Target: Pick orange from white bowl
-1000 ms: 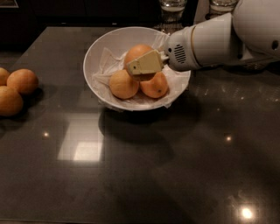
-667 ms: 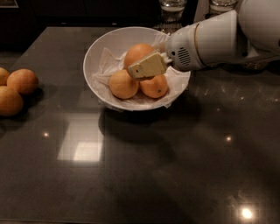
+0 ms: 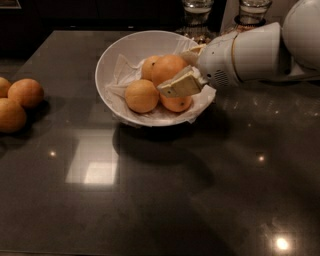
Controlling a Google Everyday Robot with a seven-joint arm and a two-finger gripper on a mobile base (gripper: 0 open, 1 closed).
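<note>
**Orange pinched above the pile in the white bowl**

A dark, glossy stone countertop [image 3: 150, 200] mirrors overhead lights. Two glass containers [image 3: 197, 12] stand at its far edge against a dim room, and three loose oranges [image 3: 22, 95] sit at the left. The white bowl [image 3: 106, 57], lined with crumpled paper [image 3: 122, 70], holds three other oranges [image 3: 141, 96]. The gripper [image 3: 176, 72] reaches in from the right, its fingers [image 3: 180, 86] pinching the orange [image 3: 167, 70]. The fruit is round, smooth and evenly coloured, and sits topmost inside the bowl.
</note>
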